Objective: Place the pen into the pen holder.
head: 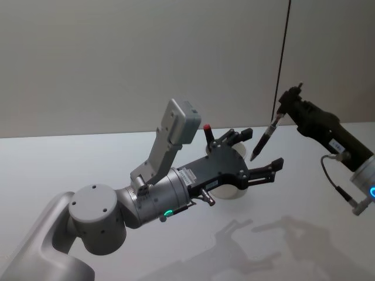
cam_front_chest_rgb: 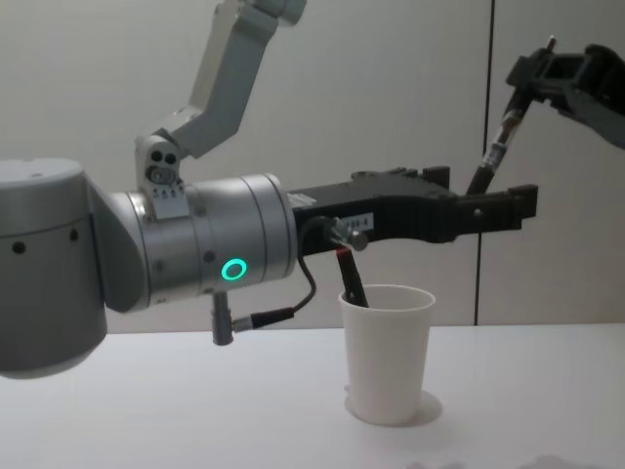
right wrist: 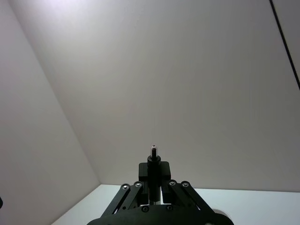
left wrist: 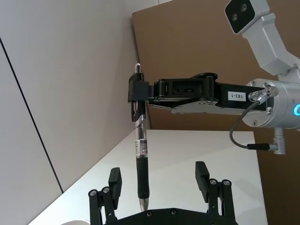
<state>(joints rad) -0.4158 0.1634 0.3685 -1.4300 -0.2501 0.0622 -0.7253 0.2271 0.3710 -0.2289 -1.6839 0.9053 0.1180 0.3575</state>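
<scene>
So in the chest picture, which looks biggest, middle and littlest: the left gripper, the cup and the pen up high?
1. Left gripper, though it is nearer the camera, so that is unsure.
2. Pen holder, the white cup.
3. Pen, the thin one held by the right gripper.

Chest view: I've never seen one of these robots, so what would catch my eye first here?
Probably the big silver left arm, reaching across with its left gripper open above the white paper cup on the table. A dark pen already stands inside that cup. Up at the right, the right gripper pinches another pen, hanging tip-down in mid-air.
</scene>
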